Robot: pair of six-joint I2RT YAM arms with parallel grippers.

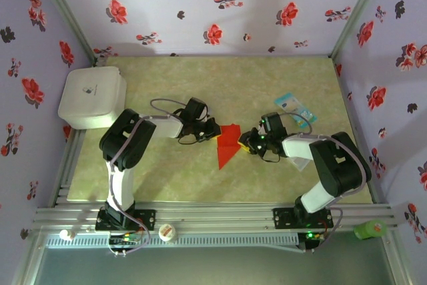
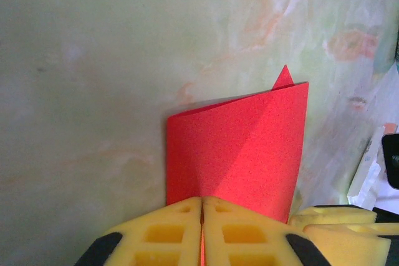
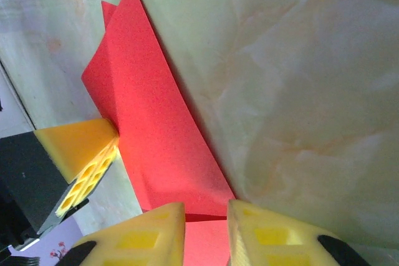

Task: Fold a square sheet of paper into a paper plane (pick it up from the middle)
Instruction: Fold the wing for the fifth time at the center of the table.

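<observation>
From above, the red sheet of paper (image 1: 228,143) lies partly folded on the worktop (image 1: 167,178), a pointed wedge set between the two arms. The left fingers (image 1: 213,133) meet its one side and the right fingers (image 1: 247,143) its other, while a blue-and-white packet (image 1: 293,108) lies well apart behind the right arm. From the left wrist, the left fingers (image 2: 168,232) are clenched flat together on the sheet's near edge. The red sheet of paper (image 2: 243,147) rises beyond them as a loose, curling flap with a small tip poking up behind. From the right wrist, the right fingers (image 3: 146,238) stand apart, straddling the near edge of the red sheet of paper (image 3: 156,129) without pinching it, and one of the left fingers (image 3: 81,147) presses in at the side. To my eye this is very light, thin stuff. It is floppy where single, springy where doubled, and quick to slide on the smooth top, tear or take a stray crease. I would hold it near a folded edge, where the layers stiffen it, and pinch gently close to the crease rather than at a loose corner.
</observation>
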